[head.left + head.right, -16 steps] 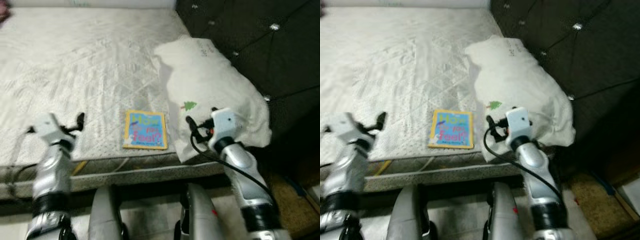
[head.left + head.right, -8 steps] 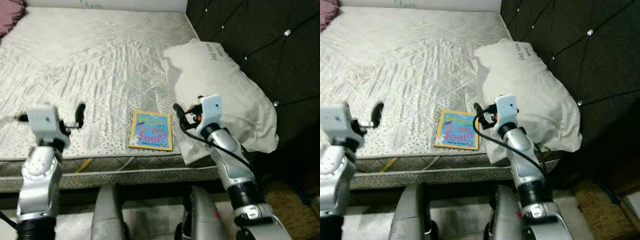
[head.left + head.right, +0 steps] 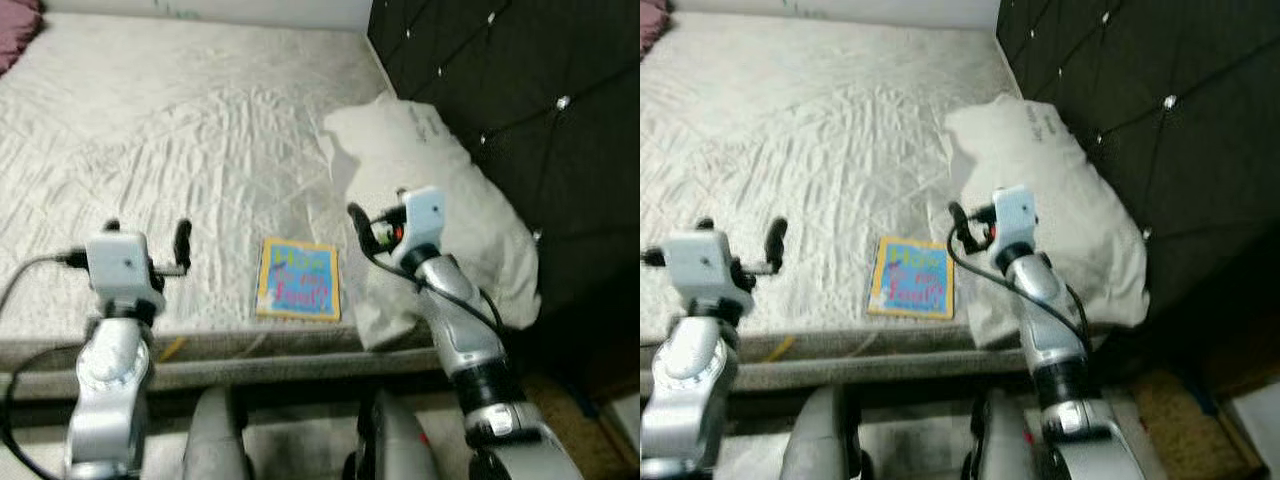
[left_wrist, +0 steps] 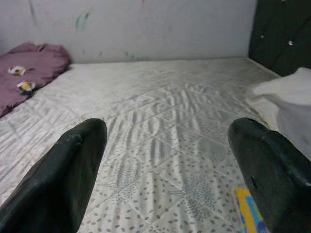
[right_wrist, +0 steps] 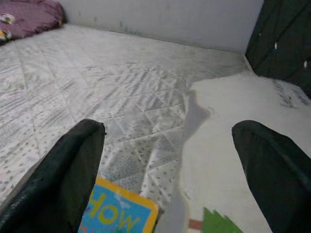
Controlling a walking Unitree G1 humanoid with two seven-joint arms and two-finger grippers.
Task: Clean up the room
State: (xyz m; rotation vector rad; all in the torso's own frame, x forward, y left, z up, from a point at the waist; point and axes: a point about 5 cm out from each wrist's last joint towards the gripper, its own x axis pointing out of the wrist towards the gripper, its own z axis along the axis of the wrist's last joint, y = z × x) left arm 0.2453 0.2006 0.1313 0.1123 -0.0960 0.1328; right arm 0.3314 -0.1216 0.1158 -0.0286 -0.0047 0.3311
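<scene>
A children's book with a yellow border and blue cover lies flat near the front edge of the white mattress. Its corner shows in the right wrist view. A white pillow lies right of the book against the headboard. My right gripper hovers open over the pillow's near-left edge, just right of the book, with nothing between its fingers. Left of the book, my left gripper is held open above the mattress, holding nothing; the left wrist view has the book's edge beside one finger.
A dark tufted headboard stands along the right side of the bed. A purple blanket lies at the far left of the mattress by the grey wall. A brown rug covers the floor at the lower right.
The camera has shifted slightly. My left gripper has come in closer to the book. My right gripper stays over the pillow's edge, still open.
</scene>
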